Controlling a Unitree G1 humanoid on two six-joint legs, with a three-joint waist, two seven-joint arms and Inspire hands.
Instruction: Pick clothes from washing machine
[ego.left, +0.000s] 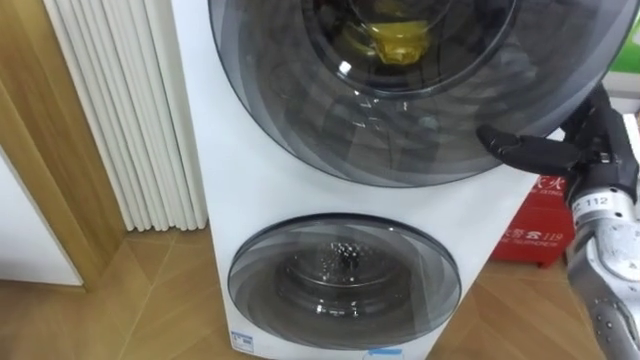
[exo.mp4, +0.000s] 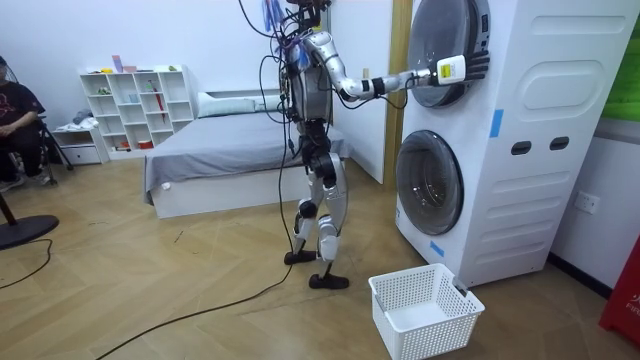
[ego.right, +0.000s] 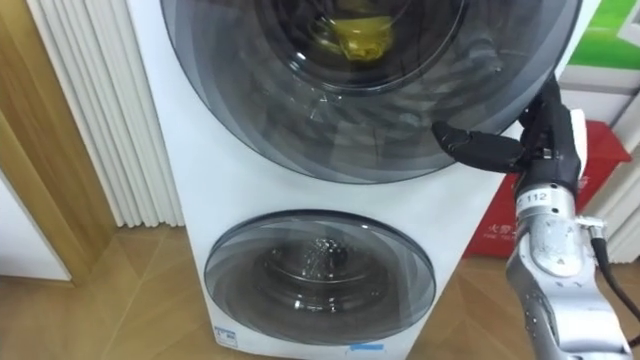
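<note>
Robot stands facing white stacked washing machine (ego.left: 230, 180). Right hand (ego.left: 595, 140) at right edge of frame, against rim of upper door (ego.left: 400, 130). One dark digit lies straight along rim, pointing toward frame centre; hand is open, not gripping. Yellow cloth (ego.left: 395, 40) visible through glass at top centre, inside upper drum. Lower door (ego.left: 345, 280) at bottom centre. Red box (ego.left: 545, 235) on floor at right, behind machine. In room view, white basket (exo.mp4: 430, 325) on floor at lower right, near machine's base.
</note>
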